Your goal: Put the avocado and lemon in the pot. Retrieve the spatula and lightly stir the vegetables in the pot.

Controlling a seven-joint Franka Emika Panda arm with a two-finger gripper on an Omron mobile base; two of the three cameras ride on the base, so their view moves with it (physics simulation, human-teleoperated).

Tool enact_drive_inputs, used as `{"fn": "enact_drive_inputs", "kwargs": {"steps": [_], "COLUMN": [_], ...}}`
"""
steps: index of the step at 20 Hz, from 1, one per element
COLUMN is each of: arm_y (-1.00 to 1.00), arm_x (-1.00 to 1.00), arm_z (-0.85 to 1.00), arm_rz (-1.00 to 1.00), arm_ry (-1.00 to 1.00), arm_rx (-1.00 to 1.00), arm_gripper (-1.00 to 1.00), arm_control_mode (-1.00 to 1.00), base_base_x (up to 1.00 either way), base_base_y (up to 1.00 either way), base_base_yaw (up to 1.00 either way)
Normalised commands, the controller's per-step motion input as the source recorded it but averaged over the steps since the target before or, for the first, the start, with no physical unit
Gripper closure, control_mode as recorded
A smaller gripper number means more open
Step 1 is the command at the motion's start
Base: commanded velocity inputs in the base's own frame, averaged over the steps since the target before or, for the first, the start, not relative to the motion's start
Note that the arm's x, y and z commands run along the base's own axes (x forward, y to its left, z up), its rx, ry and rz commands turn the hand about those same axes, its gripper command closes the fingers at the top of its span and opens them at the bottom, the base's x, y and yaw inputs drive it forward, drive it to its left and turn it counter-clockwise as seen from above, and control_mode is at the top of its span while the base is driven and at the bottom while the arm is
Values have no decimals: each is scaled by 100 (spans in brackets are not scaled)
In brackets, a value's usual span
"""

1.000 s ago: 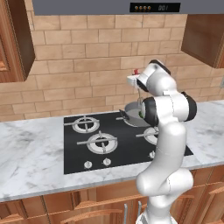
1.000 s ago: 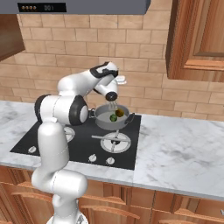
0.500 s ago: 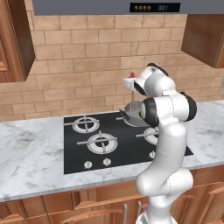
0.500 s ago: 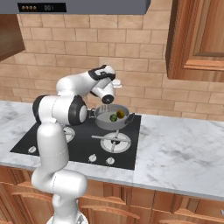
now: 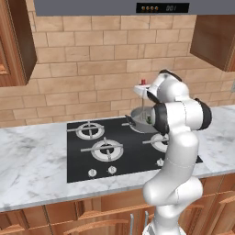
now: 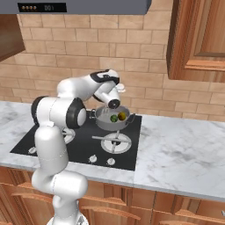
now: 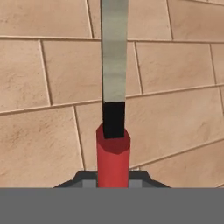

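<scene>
1. The jaws were clamped on the spatula by its red handle; the silver blade ran straight down from them toward the pot.
2. The gripper hung just above the pot.
3. One pot stood on the hob, holding one lemon and one green piece, side by side.

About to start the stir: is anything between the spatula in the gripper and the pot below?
Nothing visible. The gripper is shut on the spatula above the pot, whose open top holds only the lemon and a green piece.
</scene>
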Motion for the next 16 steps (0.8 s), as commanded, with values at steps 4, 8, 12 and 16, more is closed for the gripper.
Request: {"fn": "enact_drive_inputs", "kwargs": {"steps": [4,8,12,16], "arm_y": [-61,-55,-54,-48], "arm_x": [-7,-4,0,1], "arm_z": [-19,-24,-23,-15], "arm_rz": [8,7,5,2], "arm_ry": [0,0,0,0], "arm_rx": [-1,0,0,-6], "arm_gripper": [100,100,100,100], "arm_control_mode": [-100,-100,-100,-100], "base_base_x": [0,0,0,0], "base_base_y": [0,0,0,0], "base_base_yaw": [0,0,0,0]}}
